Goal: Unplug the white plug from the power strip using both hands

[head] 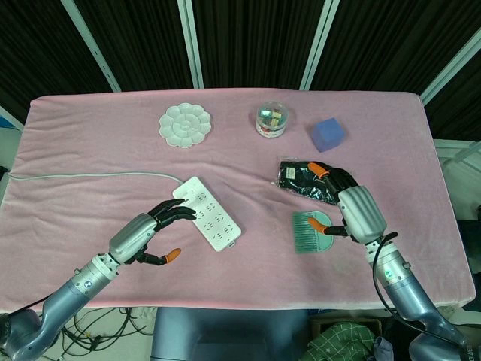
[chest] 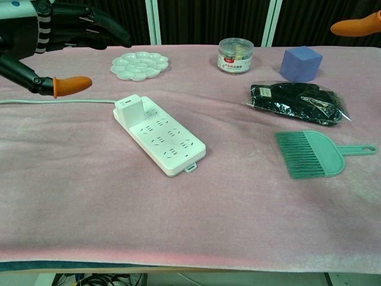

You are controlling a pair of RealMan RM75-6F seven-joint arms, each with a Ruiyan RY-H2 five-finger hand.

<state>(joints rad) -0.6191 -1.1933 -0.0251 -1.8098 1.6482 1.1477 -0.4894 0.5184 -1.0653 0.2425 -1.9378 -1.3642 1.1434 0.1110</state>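
The white rectangular plastic power strip (head: 210, 213) lies flat on the pink cloth-covered table (head: 90, 143), left of centre. Its long axis runs diagonally, from the far-left end to the near-right end. The white plug (chest: 128, 106) sits seated in the far-left end of the strip, standing above the socket face. A grey-white cable (head: 90, 175) leaves that same end and runs left across the cloth to the table edge.

The left hand (head: 154, 228) hovers just beside the strip on its left side; its dark fingers (head: 178, 211) are spread and extend over the strip's far-left end, holding nothing. In the chest view the fingers appear raised above the plug, not touching it.

The right hand (head: 353, 207) is well apart from the strip, above the teal plastic hand brush (chest: 312, 154) and the black packaged item in clear wrap (chest: 297, 101). Its fingers are spread and hold nothing.

Along the far edge stand a white flower-shaped paint palette (head: 185, 125), a clear round lidded jar (head: 271, 120) and a blue foam cube (head: 328, 134)
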